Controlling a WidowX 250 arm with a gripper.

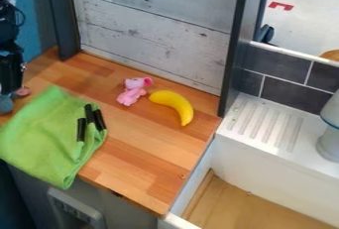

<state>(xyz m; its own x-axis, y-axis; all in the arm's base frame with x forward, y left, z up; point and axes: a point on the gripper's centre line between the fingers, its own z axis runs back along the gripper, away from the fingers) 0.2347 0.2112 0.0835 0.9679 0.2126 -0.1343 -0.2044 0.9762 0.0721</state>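
At the left edge of the camera view, the black gripper (pixel 11 72) hangs over the back-left part of the wooden counter, partly cut off by the edge. Just below it are a grey-blue object (pixel 5 105) and a small pinkish object (pixel 24 91); whether it touches them, I cannot tell. A crumpled green cloth (pixel 46 139) lies to its lower right, with several short black sticks (pixel 81 130) on top. Farther right, a pink stuffed toy (pixel 132 91) lies beside a curved yellow banana (pixel 173 105), close to the back panel.
The wooden counter (pixel 142 156) ends at the front above a grey cabinet. A whitewashed plank panel (pixel 152 39) with dark posts stands behind. To the right are a white ridged drainboard (pixel 265 126), a pale container (pixel 329 141) and a wood-bottomed basin (pixel 235 205).
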